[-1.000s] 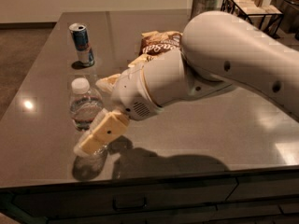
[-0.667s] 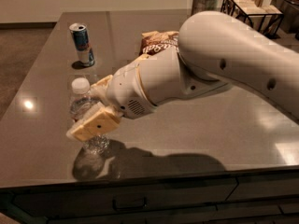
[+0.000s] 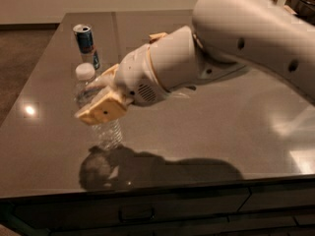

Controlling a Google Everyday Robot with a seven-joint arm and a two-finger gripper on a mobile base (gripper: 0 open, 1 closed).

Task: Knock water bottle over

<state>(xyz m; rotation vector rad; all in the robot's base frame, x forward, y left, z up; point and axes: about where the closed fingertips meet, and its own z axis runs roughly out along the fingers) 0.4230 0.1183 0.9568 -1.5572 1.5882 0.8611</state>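
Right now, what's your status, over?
Pincer closing around water bottle. Bottle upright, not yet knocked over. Drink can stands behind, apart.

Arm (image 3: 256, 28): one thick white arm enters from the upper right and slopes down toward the left across the view.
Wrist (image 3: 147, 77): a white rounded housing with a tan ring behind it and a small grille on its near side, pointing down and left.
Gripper (image 3: 93, 98): at the arm's lower left end, left of the middle of the view, aimed leftward.
Near finger (image 3: 102, 110): a flat tan pad, tilted, facing the camera.
Far finger (image 3: 109, 73): tan, partly hidden behind, set apart from the near one.
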